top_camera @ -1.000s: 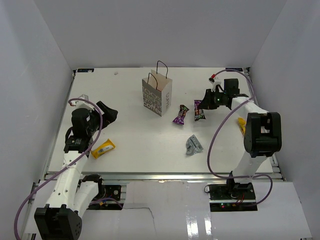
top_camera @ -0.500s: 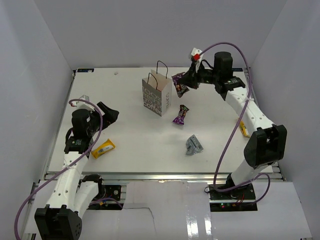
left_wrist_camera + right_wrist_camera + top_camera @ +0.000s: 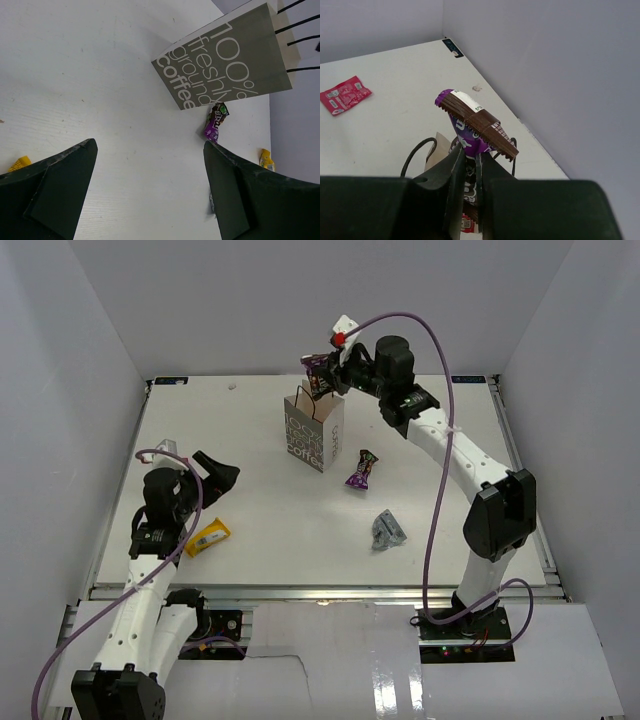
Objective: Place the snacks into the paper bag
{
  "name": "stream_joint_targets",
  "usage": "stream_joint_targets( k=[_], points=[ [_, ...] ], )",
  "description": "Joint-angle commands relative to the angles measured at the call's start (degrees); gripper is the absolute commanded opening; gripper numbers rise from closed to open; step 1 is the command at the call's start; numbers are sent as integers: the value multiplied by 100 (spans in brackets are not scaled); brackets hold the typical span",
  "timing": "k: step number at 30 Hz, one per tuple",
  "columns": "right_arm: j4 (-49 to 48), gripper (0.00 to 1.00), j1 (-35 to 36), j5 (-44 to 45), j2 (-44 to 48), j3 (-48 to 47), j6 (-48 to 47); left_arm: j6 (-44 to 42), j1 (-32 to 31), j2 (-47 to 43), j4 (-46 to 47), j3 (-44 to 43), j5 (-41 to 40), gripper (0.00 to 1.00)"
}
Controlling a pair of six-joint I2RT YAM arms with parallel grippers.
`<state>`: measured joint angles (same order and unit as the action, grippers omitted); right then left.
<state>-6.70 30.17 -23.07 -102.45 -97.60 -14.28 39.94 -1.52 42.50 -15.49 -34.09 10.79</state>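
Clamped by upper end in clenched right gripper [image 3: 329, 379]: purple snack [image 3: 470, 125], over mouth of paper bag [image 3: 316, 430] near bench [image 3: 250, 510] far edge, aligned for straight drop. Parked near bench left edge beside yellow snack [image 3: 207, 537]: left gripper [image 3: 214, 468], released, clear of bag.

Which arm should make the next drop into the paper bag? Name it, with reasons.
Right. The right gripper is shut on a purple snack over the paper bag; the left gripper is open, empty, well away.
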Motion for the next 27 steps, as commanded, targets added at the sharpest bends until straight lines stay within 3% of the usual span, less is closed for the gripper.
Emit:
stream_joint_targets(
  k=[1, 4, 10, 12, 16, 19, 27],
  points=[
    [-578, 11, 138, 619, -187, -251, 57, 127, -6, -119, 37, 42, 73, 98],
    [-701, 15, 278, 786, -213, -93, 40, 329, -6, -102, -33, 34, -50, 98],
    [-596, 48, 314, 1015, -170, -5, 40, 1690, -6, 179, -1078, -115, -990, 98],
    [-552, 55, 261, 1015, -82, 39, 31, 1946, -6, 302, -1579, -229, -1393, 98],
    [-202, 72, -19, 472, 242, 136, 145, 3077, -6, 680, -2765, -686, -2087, 97],
    [63, 76, -554, -756, 532, 294, 242, 3659, -6, 970, -3626, -1082, -2474, 86],
    [1100, 80, -1593, -1595, 1262, 1365, 224, 5407, -6, 1874, -5499, -1567, -2837, 88]
  ],
)
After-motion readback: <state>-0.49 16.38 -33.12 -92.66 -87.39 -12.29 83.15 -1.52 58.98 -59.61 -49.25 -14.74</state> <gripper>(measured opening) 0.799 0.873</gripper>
